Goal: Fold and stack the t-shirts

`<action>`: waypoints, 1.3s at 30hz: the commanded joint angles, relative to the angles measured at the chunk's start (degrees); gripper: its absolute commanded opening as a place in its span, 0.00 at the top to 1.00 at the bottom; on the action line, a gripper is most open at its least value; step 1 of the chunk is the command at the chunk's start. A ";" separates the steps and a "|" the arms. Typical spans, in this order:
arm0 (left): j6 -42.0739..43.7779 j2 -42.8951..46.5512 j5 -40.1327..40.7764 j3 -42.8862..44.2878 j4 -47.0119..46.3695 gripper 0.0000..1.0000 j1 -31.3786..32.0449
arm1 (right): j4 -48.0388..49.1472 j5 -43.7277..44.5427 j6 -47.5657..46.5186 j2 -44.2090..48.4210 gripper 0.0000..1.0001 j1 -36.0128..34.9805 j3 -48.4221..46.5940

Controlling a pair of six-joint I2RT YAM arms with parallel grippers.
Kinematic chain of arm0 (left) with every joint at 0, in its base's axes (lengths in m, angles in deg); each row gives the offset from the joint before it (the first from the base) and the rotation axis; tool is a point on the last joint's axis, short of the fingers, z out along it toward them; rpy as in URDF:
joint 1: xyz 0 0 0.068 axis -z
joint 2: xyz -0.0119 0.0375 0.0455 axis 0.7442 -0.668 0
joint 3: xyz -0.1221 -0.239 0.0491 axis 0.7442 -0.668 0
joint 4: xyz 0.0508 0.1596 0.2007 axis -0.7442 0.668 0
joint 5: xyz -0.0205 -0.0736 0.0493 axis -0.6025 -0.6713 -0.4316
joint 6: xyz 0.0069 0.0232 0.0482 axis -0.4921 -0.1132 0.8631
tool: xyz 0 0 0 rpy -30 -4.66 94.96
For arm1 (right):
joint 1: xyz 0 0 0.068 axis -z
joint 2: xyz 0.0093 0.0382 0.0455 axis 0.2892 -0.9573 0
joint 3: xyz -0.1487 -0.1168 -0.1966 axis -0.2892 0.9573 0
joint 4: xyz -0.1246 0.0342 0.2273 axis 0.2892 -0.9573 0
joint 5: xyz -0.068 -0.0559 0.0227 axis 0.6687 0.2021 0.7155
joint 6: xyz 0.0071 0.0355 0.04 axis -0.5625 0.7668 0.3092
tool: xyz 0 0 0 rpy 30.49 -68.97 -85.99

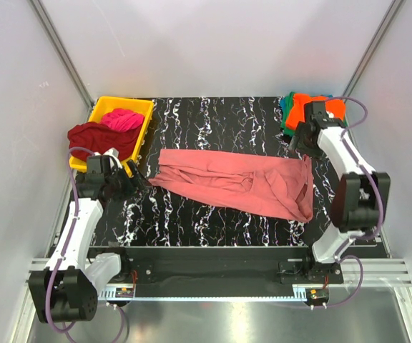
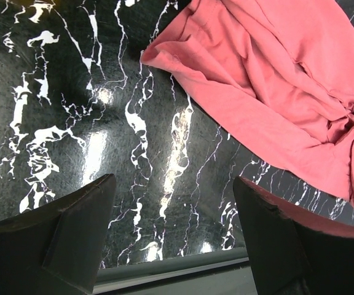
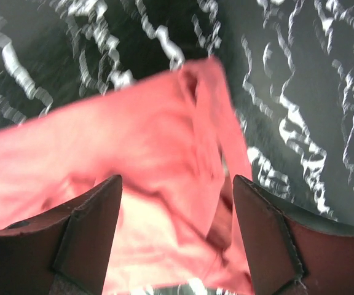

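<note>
A large salmon-pink t-shirt (image 1: 234, 182) lies crumpled lengthwise across the middle of the table. My left gripper (image 1: 136, 177) hovers just off its left end, jaws open and empty; in the left wrist view (image 2: 174, 179) the shirt's edge (image 2: 275, 80) sits ahead and to the right. My right gripper (image 1: 300, 143) is over the shirt's far right corner, open, with the blurred pink cloth (image 3: 134, 153) below and between its fingers (image 3: 177, 178). Dark red (image 1: 95, 136) and magenta (image 1: 122, 118) shirts fill the tray. Orange (image 1: 306, 107) and green (image 1: 287, 111) shirts sit at the back right.
The yellow plastic tray (image 1: 131, 103) stands at the back left corner, the dark red shirt hanging over its left rim. The black marbled table (image 1: 213, 121) shows bare behind and in front of the pink shirt. White walls close in on three sides.
</note>
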 commanded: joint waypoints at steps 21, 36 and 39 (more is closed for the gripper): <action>0.76 -0.09 -1.66 1.27 -3.02 0.19 0.39 | 5.68 -5.65 3.53 -3.28 0.34 -18.54 7.16; 0.68 -0.26 -1.14 1.27 -2.84 0.19 0.48 | 3.05 2.26 2.12 -6.10 1.00 -19.07 5.49; 0.59 -0.18 -0.61 1.27 -2.84 0.19 0.74 | 0.15 2.26 2.38 -2.59 1.00 -19.95 4.96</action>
